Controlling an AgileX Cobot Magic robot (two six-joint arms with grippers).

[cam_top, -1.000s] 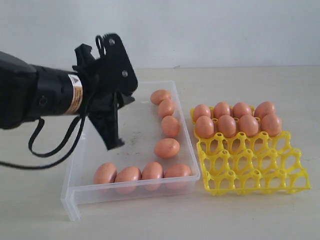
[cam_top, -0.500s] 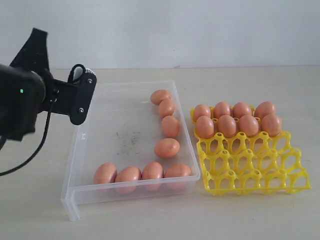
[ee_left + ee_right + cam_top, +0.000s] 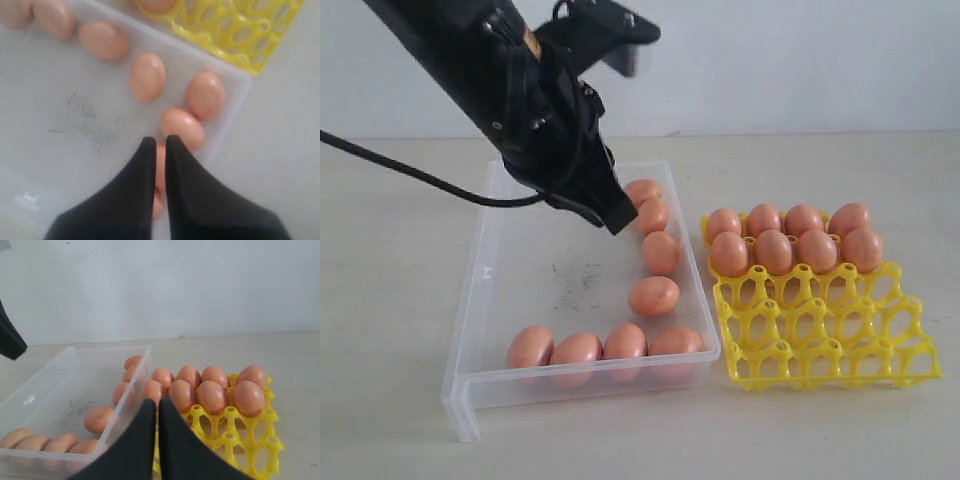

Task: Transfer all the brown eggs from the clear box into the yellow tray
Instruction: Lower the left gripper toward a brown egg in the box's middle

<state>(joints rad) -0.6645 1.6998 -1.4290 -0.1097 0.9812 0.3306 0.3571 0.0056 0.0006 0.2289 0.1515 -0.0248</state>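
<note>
Several brown eggs (image 3: 654, 296) lie in the clear box (image 3: 520, 270), some along its right wall and some along its front wall. Several more eggs (image 3: 773, 250) fill the back two rows of the yellow tray (image 3: 830, 345). My left gripper (image 3: 618, 222) is shut and empty, held above the box; the wrist view shows its tips (image 3: 159, 141) over the front-row eggs (image 3: 182, 127), apart from them. My right gripper (image 3: 156, 402) is shut and empty, raised in front of the box's right wall (image 3: 132, 390) and the tray (image 3: 250, 440). It is out of the exterior view.
The left arm (image 3: 490, 70) and its cable (image 3: 410, 175) cross over the box's back left. Dark scuff marks (image 3: 575, 275) show on the box floor. Bare tabletop (image 3: 390, 330) lies left of the box, and a white wall (image 3: 800, 60) stands behind.
The left arm has swung from the box's left side up and across, so its shut gripper now points down over the box near the right-wall eggs. No egg has moved.
</note>
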